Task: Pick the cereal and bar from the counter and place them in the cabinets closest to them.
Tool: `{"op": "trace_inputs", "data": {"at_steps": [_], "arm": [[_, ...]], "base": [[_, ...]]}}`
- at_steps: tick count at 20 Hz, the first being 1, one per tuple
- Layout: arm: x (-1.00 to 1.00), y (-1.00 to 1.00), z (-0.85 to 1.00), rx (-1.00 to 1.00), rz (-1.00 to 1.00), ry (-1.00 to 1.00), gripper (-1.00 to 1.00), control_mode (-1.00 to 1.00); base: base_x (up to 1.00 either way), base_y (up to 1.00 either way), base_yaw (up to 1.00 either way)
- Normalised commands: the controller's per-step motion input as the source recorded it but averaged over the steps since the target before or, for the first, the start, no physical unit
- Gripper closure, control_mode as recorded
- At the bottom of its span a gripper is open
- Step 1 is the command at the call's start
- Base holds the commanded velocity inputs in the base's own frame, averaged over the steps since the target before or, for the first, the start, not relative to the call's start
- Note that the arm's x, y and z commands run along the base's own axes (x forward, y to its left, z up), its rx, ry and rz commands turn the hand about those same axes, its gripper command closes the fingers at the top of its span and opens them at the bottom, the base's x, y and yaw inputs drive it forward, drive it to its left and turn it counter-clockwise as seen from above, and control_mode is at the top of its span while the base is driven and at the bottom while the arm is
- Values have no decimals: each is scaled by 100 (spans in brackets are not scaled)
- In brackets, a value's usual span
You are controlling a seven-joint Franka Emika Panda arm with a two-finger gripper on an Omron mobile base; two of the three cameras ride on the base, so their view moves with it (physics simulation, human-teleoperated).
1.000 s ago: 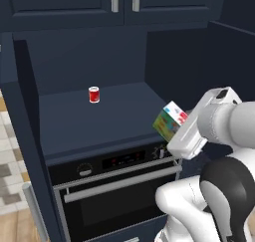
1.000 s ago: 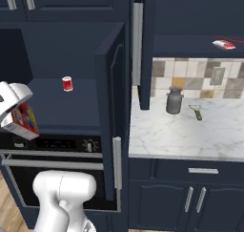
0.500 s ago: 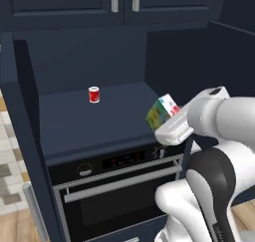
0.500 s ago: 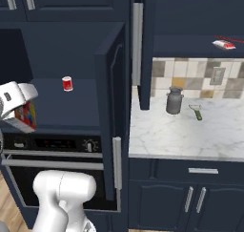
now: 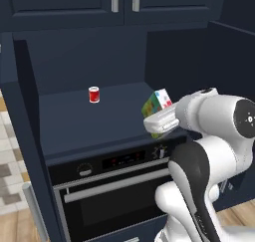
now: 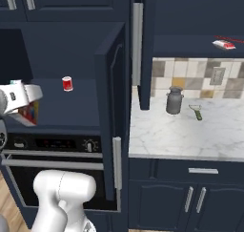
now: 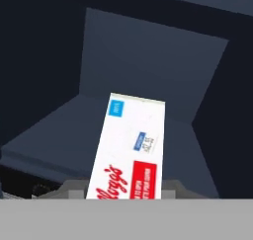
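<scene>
I see the small printed cardboard cereal box point(image 5: 157, 105) as matt paper, its white narrow side point(image 7: 129, 150) smooth. Behind the pincer, the red cylindrical can point(image 5: 94, 94) looks like satin metal. The dark navy cabinets point(image 6: 113, 68) read as matt painted wood with brushed silver handles. Below, the black oven point(image 5: 114, 196) front is glossy; off to the side the white grey-veined marble counter point(image 6: 190, 136) looks polished, and the grey jug point(image 6: 174, 100) dull metal.
</scene>
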Motion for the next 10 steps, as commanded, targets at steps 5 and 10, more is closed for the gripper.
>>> {"op": "trace_inputs", "data": {"at_steps": [5, 10], "arm": [[48, 0, 0, 7, -5, 13, 100, -100], [48, 0, -1, 8, -5, 16, 100, -100]], "base": [[0, 0, 0], [0, 0, 0]]}}
